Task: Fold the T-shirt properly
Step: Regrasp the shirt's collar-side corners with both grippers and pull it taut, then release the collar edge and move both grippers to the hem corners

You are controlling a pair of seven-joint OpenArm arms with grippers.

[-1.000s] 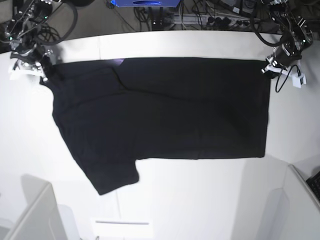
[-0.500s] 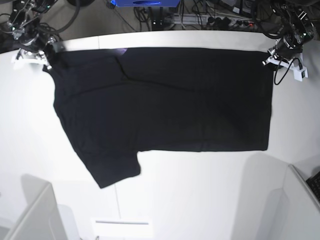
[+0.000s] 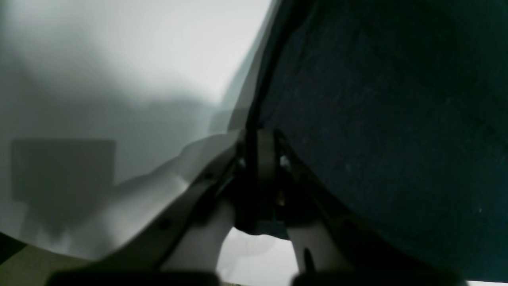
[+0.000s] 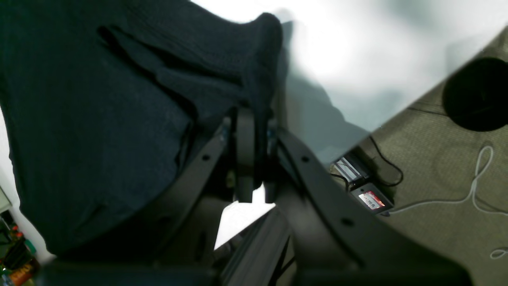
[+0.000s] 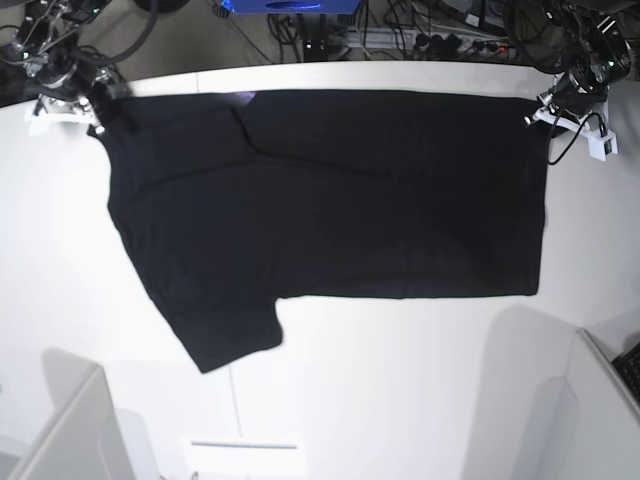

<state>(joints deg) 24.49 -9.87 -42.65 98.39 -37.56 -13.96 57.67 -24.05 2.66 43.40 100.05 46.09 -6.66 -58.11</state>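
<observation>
Since a second ago both grippers have carried the far edge of the T-shirt [image 5: 330, 200] toward the back of the table [image 5: 400, 400], so the top hem now lies close to the table's far rim and the whole garment sits further from the camera; over the last half second the shift is small. Going left to right in the base view: the right gripper [image 5: 97, 108] is at the far-left corner of the shirt, jaws closed on a bunched fold of black cloth at the shoulder end. Its wrist view confirms this, with the cloth [image 4: 119, 99] pinched between the two fingers and rising in a rumpled ridge above them; grey-green floor [image 4: 436, 167] and loose cables show to the right past the table edge. One short sleeve [image 5: 225, 335] hangs down toward the near side, lower left of the body. The body is spread flat, plain black side up, across the middle of the white table, with a diagonal crease near the collar end and a small pale purplish patch at the top edge, possibly print showing through a fold; the view is too dim to be sure. At the far-right corner the left gripper [image 5: 540, 108] is closed on the hem corner; its wrist view shows a thin edge of dark fabric [image 3: 377, 119] clamped between the fingers, table surface to the left.
</observation>
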